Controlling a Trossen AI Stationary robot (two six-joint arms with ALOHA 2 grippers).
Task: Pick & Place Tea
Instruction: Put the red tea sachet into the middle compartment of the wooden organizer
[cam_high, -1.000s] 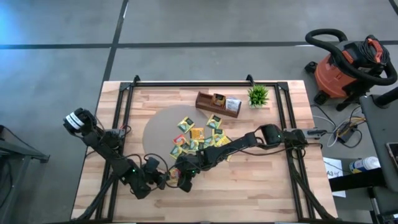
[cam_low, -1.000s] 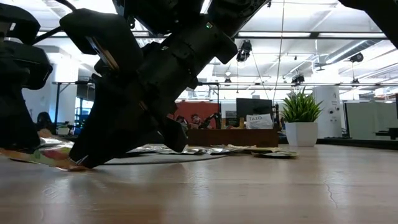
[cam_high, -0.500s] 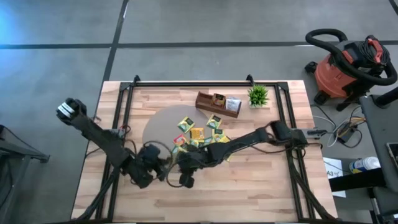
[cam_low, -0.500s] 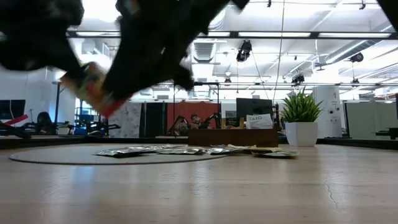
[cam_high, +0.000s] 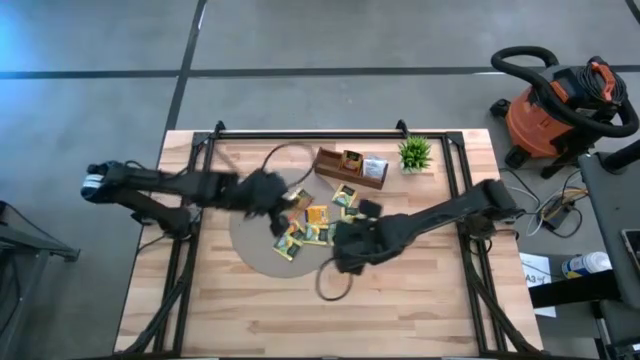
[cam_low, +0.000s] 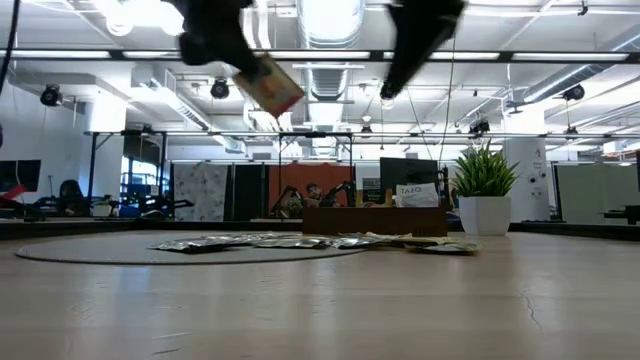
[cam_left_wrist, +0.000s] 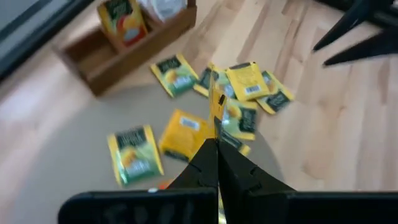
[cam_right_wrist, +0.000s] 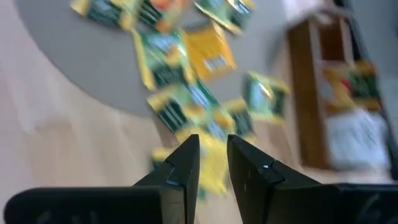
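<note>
We found the left gripper (cam_high: 278, 197) raised above the desk (cam_high: 400, 300), over the grey round mat (cam_high: 250, 235) and not far from the wooden tray (cam_high: 335, 170). Its fingers (cam_left_wrist: 214, 158) were pressed fully together on one tea sachet (cam_left_wrist: 217, 109), which we saw edge-on in the left wrist view, standing up thin between the tips; in the low view the same sachet (cam_low: 268, 85) hung high in the air, tilted, with an orange-red and yellow face. The right gripper (cam_high: 345, 250) sat over the right edge of the mat, beside the pile of sachets (cam_high: 315, 222). Its fingers (cam_right_wrist: 183, 165) stood a little apart with a narrow gap between them, and we could see nothing held in that gap. The rest of the tea lay flat on the mat and on the desk just beside it, yellow and green packets mostly, some overlapping. In the tray, one yellow-orange sachet (cam_left_wrist: 121, 18) stood upright in a compartment, and a white one (cam_high: 375, 167) stood in the next compartment. A small potted plant (cam_high: 415, 153) stood just beside the tray's end.
</note>
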